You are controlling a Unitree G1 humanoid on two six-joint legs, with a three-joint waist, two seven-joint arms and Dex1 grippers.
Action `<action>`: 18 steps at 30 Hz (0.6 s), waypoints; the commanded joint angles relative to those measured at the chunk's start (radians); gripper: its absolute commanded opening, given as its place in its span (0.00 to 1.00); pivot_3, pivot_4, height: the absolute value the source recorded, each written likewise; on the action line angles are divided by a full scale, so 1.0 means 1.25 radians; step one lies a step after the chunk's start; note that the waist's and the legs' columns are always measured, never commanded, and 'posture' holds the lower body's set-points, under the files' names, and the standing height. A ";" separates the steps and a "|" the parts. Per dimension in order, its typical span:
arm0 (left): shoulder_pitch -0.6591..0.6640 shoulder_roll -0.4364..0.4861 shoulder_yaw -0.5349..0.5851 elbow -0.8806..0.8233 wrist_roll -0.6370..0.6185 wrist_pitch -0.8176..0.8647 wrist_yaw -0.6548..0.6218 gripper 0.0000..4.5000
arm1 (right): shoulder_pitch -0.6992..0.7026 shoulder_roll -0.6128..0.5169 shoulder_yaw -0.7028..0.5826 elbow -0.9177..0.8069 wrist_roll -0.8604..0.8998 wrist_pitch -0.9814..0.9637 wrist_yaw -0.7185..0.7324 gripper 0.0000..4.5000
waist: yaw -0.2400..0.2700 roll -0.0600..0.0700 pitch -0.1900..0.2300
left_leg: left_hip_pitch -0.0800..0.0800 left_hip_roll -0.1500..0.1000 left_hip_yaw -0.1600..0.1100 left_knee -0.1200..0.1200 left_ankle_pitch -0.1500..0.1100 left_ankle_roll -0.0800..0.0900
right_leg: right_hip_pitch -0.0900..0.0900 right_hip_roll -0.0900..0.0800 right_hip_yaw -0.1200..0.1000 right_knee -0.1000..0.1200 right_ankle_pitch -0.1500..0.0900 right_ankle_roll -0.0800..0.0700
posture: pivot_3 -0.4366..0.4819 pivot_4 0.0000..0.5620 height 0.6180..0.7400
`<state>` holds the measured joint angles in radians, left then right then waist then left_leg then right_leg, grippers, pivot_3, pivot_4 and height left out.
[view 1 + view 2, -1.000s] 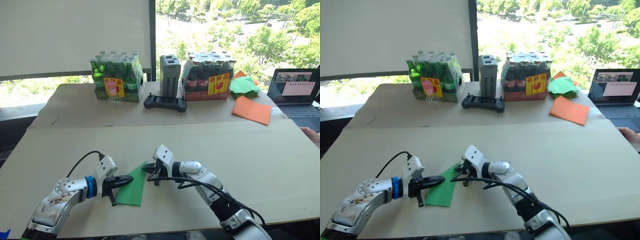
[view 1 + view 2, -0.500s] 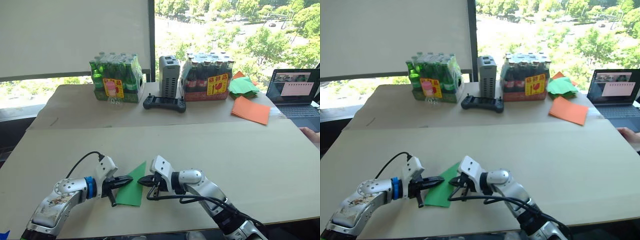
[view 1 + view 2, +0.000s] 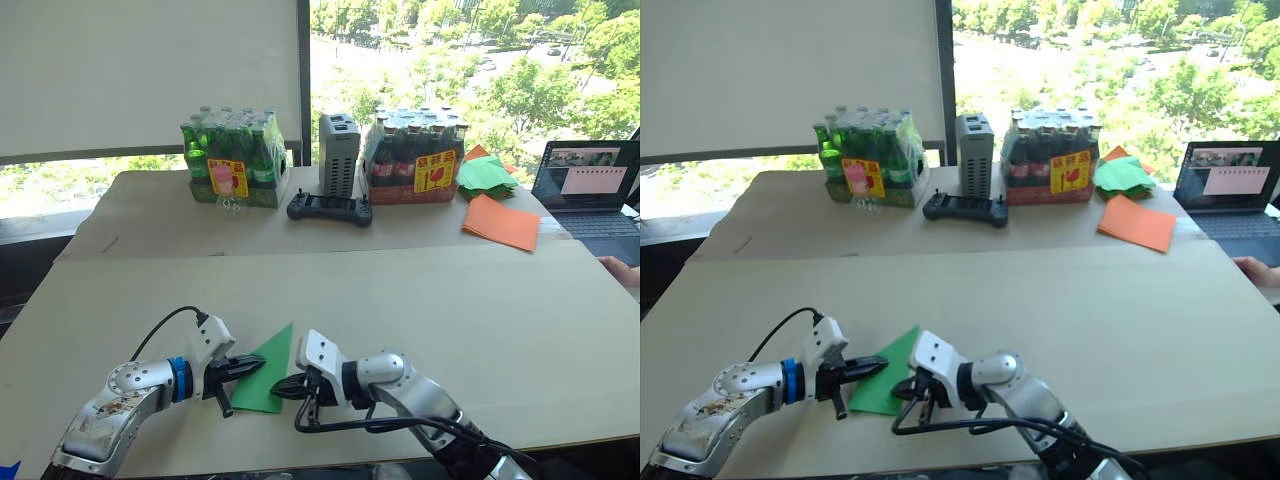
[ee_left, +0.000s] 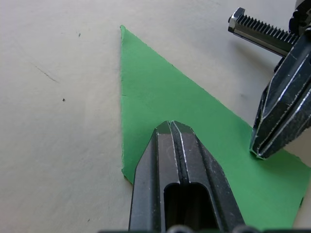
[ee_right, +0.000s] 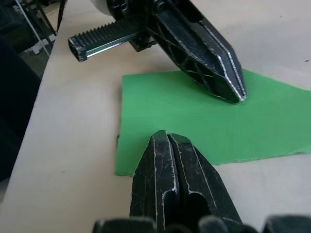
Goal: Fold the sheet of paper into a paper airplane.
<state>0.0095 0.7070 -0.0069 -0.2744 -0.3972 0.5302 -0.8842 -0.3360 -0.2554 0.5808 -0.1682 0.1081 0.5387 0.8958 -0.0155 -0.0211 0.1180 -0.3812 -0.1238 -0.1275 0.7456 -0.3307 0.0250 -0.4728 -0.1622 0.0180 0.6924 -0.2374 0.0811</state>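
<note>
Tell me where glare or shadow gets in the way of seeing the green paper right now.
Left eye view: the window is blown out bright, but the sheet of paper sits evenly lit on the table. Left wrist view: crisp, the left gripper casts only a soft shadow. Right wrist view: the right gripper is sharp on the paper's edge, with no glare.

Laptop (image 3: 600, 195) cut by frame edge
</note>
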 commanded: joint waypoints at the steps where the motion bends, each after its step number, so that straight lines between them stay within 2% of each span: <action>1: 0.014 0.013 -0.005 -0.004 0.009 0.014 0.001 0.00 | 0.017 -0.014 0.043 -0.005 0.004 0.036 0.019 0.00 | 0.000 0.000 0.000 | 0.000 0.000 0.000 0.000 0.000 0.000 | 0.000 0.000 0.000 0.000 0.000 0.000 | 0.48 0.27 0.47; 18: -0.005 0.020 -0.012 0.004 0.012 0.022 -0.007 0.00 | 0.024 -0.033 0.065 -0.035 0.012 0.059 0.020 0.00 | 0.001 0.000 0.000 | 0.000 0.000 0.000 -0.001 0.000 0.000 | 0.001 0.000 -0.001 -0.002 0.000 0.000 | 0.48 0.27 0.47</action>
<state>0.0023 0.7187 -0.0100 -0.2776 -0.3976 0.5444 -0.8929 -0.3265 -0.2848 0.6212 -0.2250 0.1221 0.5784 0.9084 -0.0140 -0.0209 0.1182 -0.3812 -0.1236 -0.1277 0.7447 -0.3308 0.0250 -0.4721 -0.1622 0.0169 0.6896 -0.2374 0.0811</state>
